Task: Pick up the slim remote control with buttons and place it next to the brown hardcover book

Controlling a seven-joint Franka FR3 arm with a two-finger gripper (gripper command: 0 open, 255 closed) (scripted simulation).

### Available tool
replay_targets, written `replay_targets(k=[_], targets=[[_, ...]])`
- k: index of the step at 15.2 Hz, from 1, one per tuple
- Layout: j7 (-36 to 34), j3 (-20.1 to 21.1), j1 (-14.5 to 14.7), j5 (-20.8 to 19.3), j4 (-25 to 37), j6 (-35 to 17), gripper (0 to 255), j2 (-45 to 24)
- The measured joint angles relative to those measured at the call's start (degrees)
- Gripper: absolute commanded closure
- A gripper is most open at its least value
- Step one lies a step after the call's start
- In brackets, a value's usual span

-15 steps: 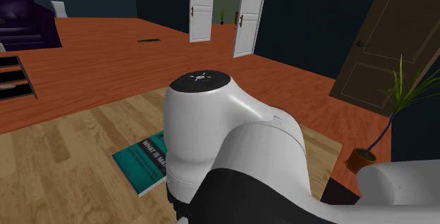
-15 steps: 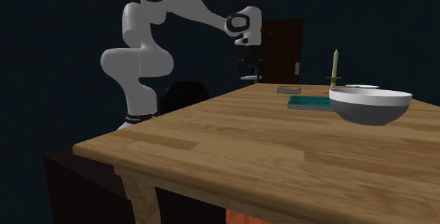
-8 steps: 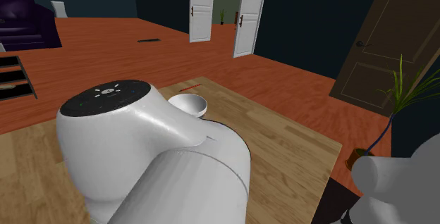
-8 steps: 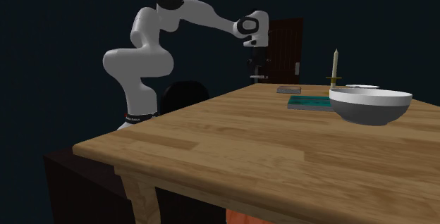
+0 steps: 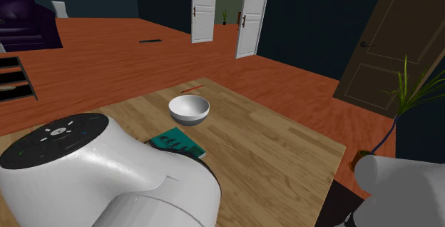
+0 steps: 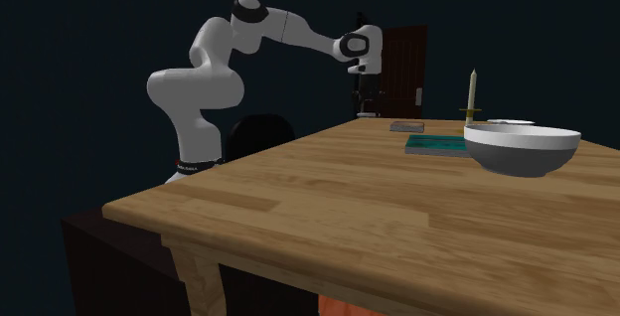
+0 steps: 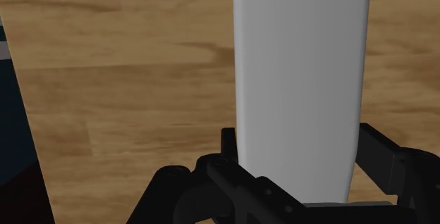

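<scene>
Grip status: the all-black two-finger gripper (image 7: pixel 300 156) is clamped on the slim pale-grey remote control (image 7: pixel 303 67), with one finger pressed against each long edge, as the wrist view shows. Position: in the second exterior view the gripper (image 6: pixel 366 105) stands toward the far left corner of the light wooden table (image 6: pixel 328 185), close over its far edge. Whether the remote is clear of the wood cannot be told. Surface: the remote is drawn as a plain, smooth slab with rounded corners and no buttons visible. Handling assessment: it is judged light, rigid and not fragile, but its smooth sides could let it slide or twist between the pads if moved sharply. Hold: the fingers span its narrow width, which is the proper place to take it. However, the clamp appears to sit near one end, leaving most of the length projecting beyond the fingers, so that end may droop or swing. Destination: a small brownish book is evident. A teal-covered book (image 6: pixel 434 143) lies to the right, just beside a wide white bowl (image 6: pixel 522 150), and the brownish book lies just beyond the teal book. The brownish one is the intended book. A pale candle in a holder (image 6: pixel 474 90) stands upright near both and is the item most liable to be knocked during set-down.
</scene>
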State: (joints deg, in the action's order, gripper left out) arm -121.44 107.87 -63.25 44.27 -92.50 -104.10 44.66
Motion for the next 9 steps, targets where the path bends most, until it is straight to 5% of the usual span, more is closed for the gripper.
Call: replay_targets(k=[9], targets=[[1.5,2.9,-0.9,2.9,-2.7,-4.4,255,2.7]])
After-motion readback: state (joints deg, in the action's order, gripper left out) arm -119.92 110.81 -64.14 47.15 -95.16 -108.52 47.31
